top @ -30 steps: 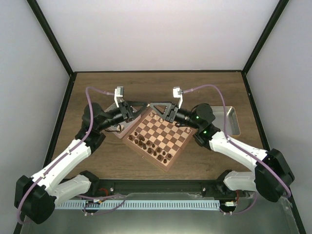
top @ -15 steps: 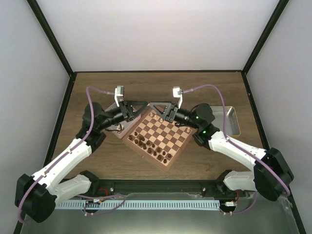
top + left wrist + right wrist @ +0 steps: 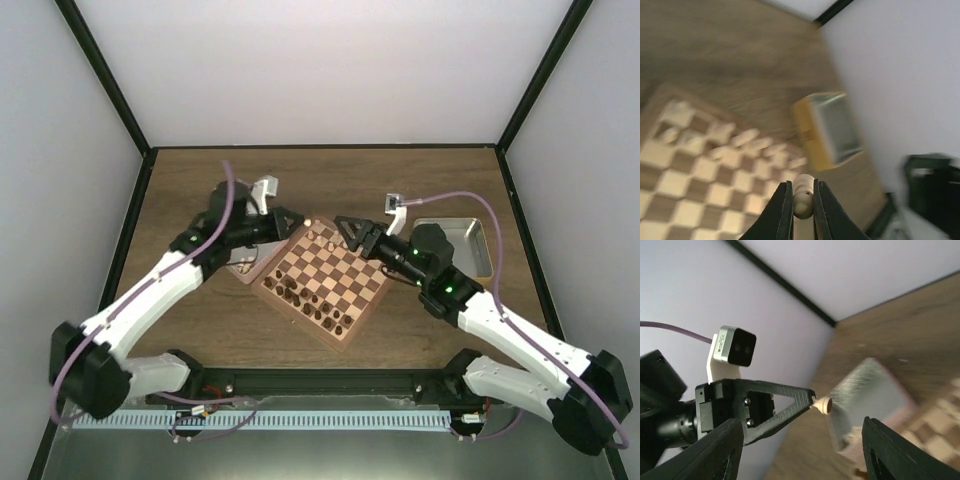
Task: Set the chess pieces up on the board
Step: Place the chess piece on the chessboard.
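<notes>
My left gripper is shut on a light beige chess piece, pinched by its round top between the black fingers. From above, the left gripper holds that piece over the far corner of the board. My right gripper hovers over the board's far right side, with its fingers wide apart and nothing between them. In the right wrist view the left gripper and its piece face my open right gripper. Light pieces stand along the board's right edge.
Dark brown pieces line the board's near left side. One silver tray lies right of the board. Another tray lies left of it, partly under the left arm. Black frame posts and white walls enclose the table.
The right gripper has opened and drawn back to the right from the board's far corner. The left arm has swung right, carrying the beige piece toward that corner.
</notes>
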You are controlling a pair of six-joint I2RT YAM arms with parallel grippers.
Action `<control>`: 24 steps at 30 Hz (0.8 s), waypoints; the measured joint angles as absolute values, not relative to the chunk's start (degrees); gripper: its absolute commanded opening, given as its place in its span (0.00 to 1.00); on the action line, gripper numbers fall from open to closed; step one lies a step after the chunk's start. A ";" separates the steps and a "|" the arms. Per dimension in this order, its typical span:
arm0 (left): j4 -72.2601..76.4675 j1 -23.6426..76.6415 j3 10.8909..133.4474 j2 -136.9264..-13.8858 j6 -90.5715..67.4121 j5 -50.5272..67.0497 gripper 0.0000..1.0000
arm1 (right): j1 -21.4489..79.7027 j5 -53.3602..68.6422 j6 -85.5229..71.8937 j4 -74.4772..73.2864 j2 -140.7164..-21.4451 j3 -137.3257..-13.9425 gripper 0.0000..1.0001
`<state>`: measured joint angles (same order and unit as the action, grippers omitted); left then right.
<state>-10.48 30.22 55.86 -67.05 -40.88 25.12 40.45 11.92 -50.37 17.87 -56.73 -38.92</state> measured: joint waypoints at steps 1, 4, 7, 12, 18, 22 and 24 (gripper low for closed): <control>-14.28 30.70 57.32 -70.04 -37.85 22.90 0.04 | 40.27 9.08 -49.78 14.48 -55.72 -38.85 0.68; -22.70 33.80 60.90 -78.78 -31.75 15.68 0.04 | 39.86 1.63 -48.38 6.48 -53.23 -37.15 0.69; -29.58 38.30 65.23 -86.98 -28.08 8.58 0.04 | 38.63 -4.58 -47.42 -0.60 -49.78 -33.28 0.70; -37.30 44.60 74.52 -97.25 -24.60 -1.30 0.04 | 34.98 -10.83 -47.62 -9.52 -44.10 -27.16 0.70; -42.35 48.64 84.25 -106.24 -22.50 -7.44 0.05 | 33.82 -15.86 -48.51 -15.51 -36.84 -22.81 0.71; -43.90 49.19 88.82 -110.08 -21.98 -8.47 0.06 | 33.82 -18.09 -48.95 -16.62 -33.15 -21.61 0.71; -44.71 49.23 90.70 -111.77 -21.82 -9.02 0.06 | 33.82 -19.07 -49.10 -17.63 -32.01 -21.47 0.71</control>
